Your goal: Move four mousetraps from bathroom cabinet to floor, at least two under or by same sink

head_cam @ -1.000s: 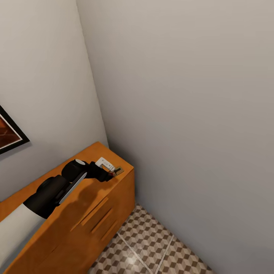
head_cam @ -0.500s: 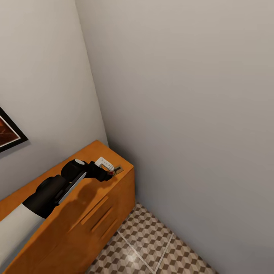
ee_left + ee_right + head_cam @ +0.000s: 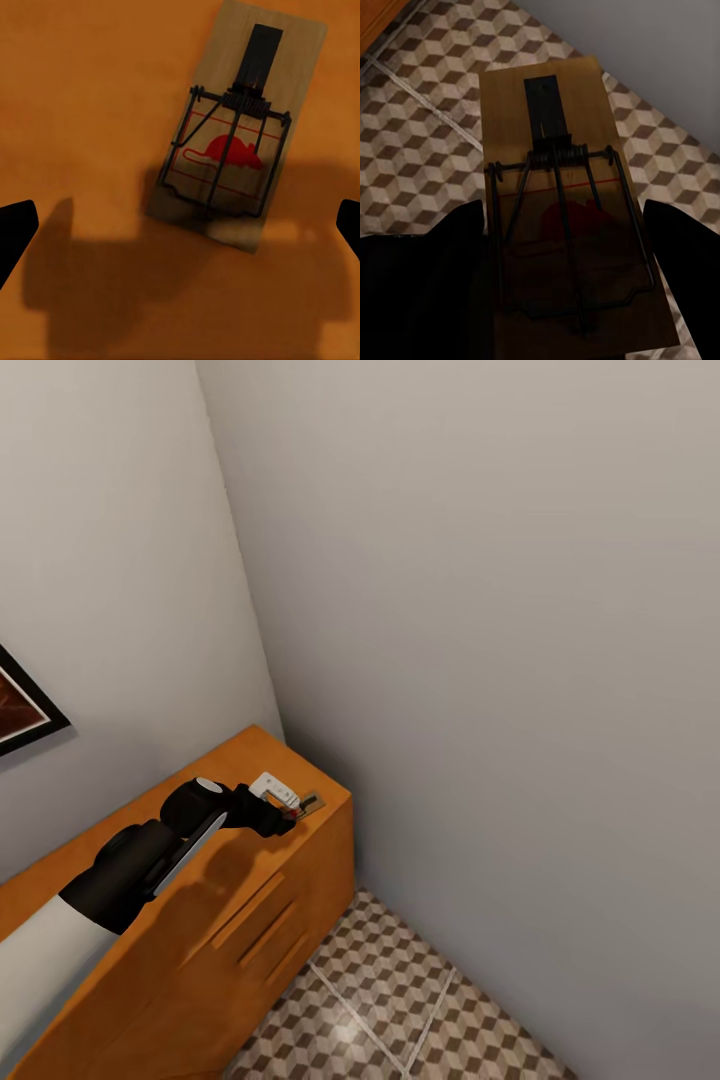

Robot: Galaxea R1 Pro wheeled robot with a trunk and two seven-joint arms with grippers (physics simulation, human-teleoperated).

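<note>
On the orange-tan cabinet (image 3: 200, 900), near its far corner, lies one mousetrap, at the edge. My left gripper (image 3: 286, 818) hovers just over it. In the left wrist view a mousetrap (image 3: 232, 161) with a red mouse print lies flat on the cabinet top (image 3: 82, 90), and my left gripper (image 3: 181, 231) is open with its dark fingertips (image 3: 15, 232) wide apart on either side. My right gripper (image 3: 566, 259) is shut on another mousetrap (image 3: 559, 202), held above the cube-patterned bathroom floor (image 3: 420, 150).
Grey walls meet in a corner right behind the cabinet's end. A framed picture (image 3: 20, 715) hangs on the left wall. Tiled floor (image 3: 400, 1000) lies open to the right of the cabinet, whose front has slab drawer handles (image 3: 265, 930).
The head view has drifted slightly. The left arm and the mousetrap on the cabinet have stayed in place.
</note>
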